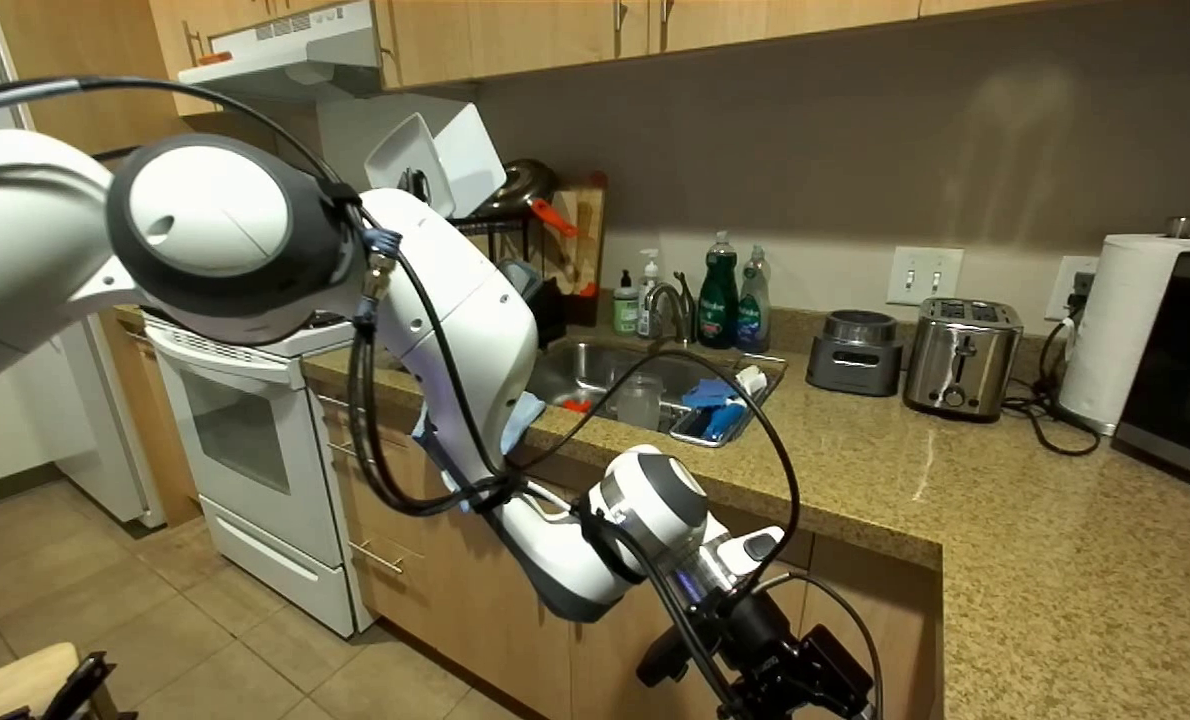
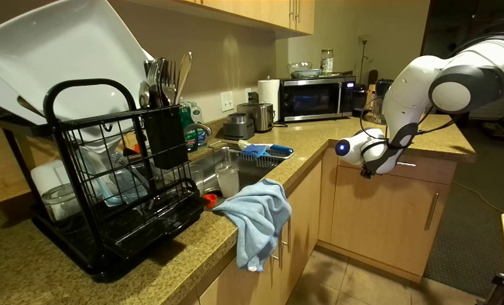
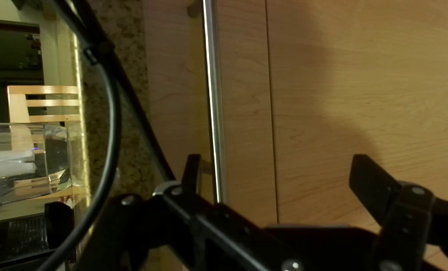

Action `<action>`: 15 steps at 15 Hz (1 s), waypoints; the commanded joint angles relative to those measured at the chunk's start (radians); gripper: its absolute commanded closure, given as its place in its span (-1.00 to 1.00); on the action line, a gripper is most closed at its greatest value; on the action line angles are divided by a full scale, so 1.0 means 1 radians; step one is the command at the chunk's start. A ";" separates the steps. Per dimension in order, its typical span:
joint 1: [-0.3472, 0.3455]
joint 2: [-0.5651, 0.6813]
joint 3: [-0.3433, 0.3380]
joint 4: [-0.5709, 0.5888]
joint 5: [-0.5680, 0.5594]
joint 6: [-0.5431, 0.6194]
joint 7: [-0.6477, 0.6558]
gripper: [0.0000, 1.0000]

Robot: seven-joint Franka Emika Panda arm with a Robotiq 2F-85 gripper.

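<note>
My gripper [image 3: 275, 169] stands open in the wrist view, its two black fingers wide apart and nothing gripped. A long metal bar handle [image 3: 212, 94] runs up the picture between them, close to the left finger [image 3: 192, 171]. I cannot tell how far the fingertips are from it. The handle is fixed to a light wooden drawer front [image 3: 243, 75]; a thin seam parts this from the wooden door panel [image 3: 359, 75]. In an exterior view the gripper [image 1: 805, 680] is low by the cabinets, partly cut off by the frame's bottom. Elsewhere the arm [image 2: 387, 156] hides most of it.
A granite counter [image 1: 855, 460] with a protruding corner lies above the cabinets. On it are a toaster [image 1: 963, 358], a microwave [image 2: 315, 99] and a dish rack [image 2: 120, 178]. A blue towel [image 2: 258, 220] hangs over the sink's edge. Loose black cables [image 3: 113, 124] loop beside the wrist.
</note>
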 commanded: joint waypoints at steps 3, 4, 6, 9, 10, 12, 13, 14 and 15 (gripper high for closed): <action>-0.018 -0.017 0.001 -0.023 -0.051 -0.035 0.075 -1.00; -0.025 -0.012 0.001 -0.017 -0.057 -0.044 0.083 -1.00; -0.041 -0.005 0.003 -0.006 -0.071 -0.062 0.094 -1.00; -0.059 0.003 0.006 0.004 -0.087 -0.084 0.109 -1.00; -0.059 0.008 0.003 0.007 -0.102 -0.087 0.119 -1.00; -0.057 0.022 0.000 0.015 -0.137 -0.092 0.150 -1.00; -0.058 0.027 0.000 0.019 -0.155 -0.098 0.165 -1.00; -0.058 0.034 0.000 0.022 -0.178 -0.104 0.184 -1.00; -0.059 0.040 0.002 0.026 -0.199 -0.112 0.202 -1.00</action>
